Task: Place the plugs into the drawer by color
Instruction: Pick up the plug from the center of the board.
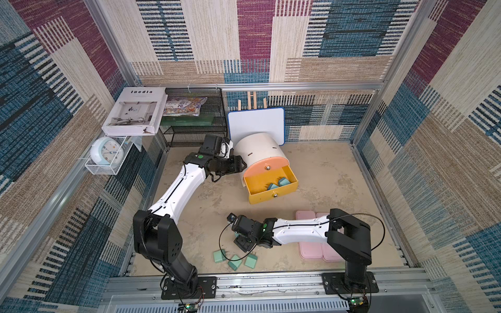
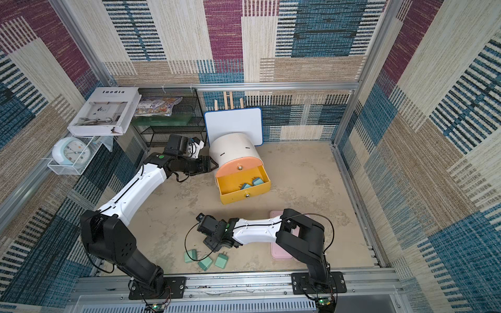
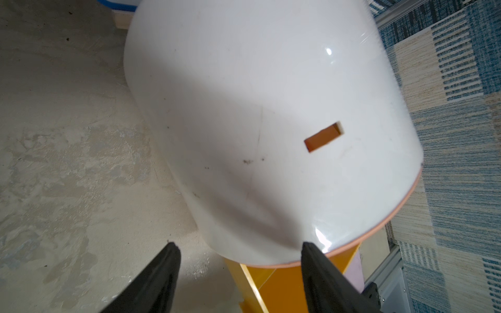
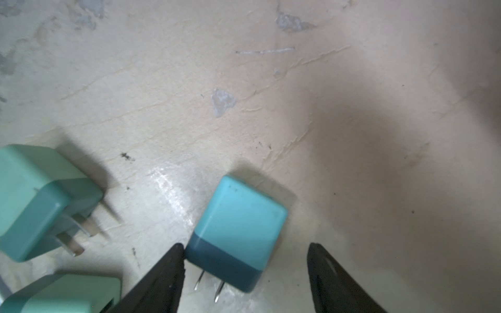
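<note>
The right pincer [image 4: 245, 246], jaws apart, straddles a blue plug [image 4: 244, 216] lying on the table [image 4: 271, 81] well in front of the drawer cabinet [image 1: 260, 149]. Three green plugs [image 1: 234, 262] lie farther from the cabinet. Two blue plugs [image 1: 272, 186] sit in its open yellow drawer [image 1: 271, 199]. The left pincer [image 3: 239, 244], jaws apart, rests against the cabinet's white side.

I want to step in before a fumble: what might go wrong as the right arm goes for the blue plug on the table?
The blue plug sits skewed and close to one of the open jaws of the right gripper; closing may spin or push it rather than pinch it.
A green plug lies close beside; the jaws may knock it.
The yellow drawer holds two blue plugs; a dropped one may land on them and bounce.
</note>
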`<action>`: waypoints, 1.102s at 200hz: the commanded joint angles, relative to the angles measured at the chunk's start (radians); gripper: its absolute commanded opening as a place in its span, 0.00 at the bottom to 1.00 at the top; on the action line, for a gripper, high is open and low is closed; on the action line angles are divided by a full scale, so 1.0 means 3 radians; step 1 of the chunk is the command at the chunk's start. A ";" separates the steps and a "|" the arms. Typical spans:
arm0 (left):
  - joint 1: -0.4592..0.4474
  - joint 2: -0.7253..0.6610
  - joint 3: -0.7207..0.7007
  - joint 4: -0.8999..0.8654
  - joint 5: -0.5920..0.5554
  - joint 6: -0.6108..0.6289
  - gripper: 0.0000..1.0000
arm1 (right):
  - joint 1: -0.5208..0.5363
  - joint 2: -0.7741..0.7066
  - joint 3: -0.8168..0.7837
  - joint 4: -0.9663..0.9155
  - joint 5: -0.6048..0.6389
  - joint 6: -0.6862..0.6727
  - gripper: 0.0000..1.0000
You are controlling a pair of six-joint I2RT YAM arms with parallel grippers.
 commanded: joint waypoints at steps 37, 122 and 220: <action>0.0001 -0.0013 0.0012 -0.0036 0.0012 0.0022 0.74 | 0.0003 -0.0017 0.0196 -0.0156 -0.0123 0.0407 0.75; 0.0001 -0.0033 0.0002 -0.0035 0.0026 0.0024 0.75 | -0.0010 0.0293 0.0327 -0.0258 -0.0065 0.0584 0.60; -0.0004 -0.0058 -0.0009 -0.0016 0.0012 0.0013 0.74 | -0.0025 0.0005 0.0350 -0.0426 0.0064 0.0682 0.36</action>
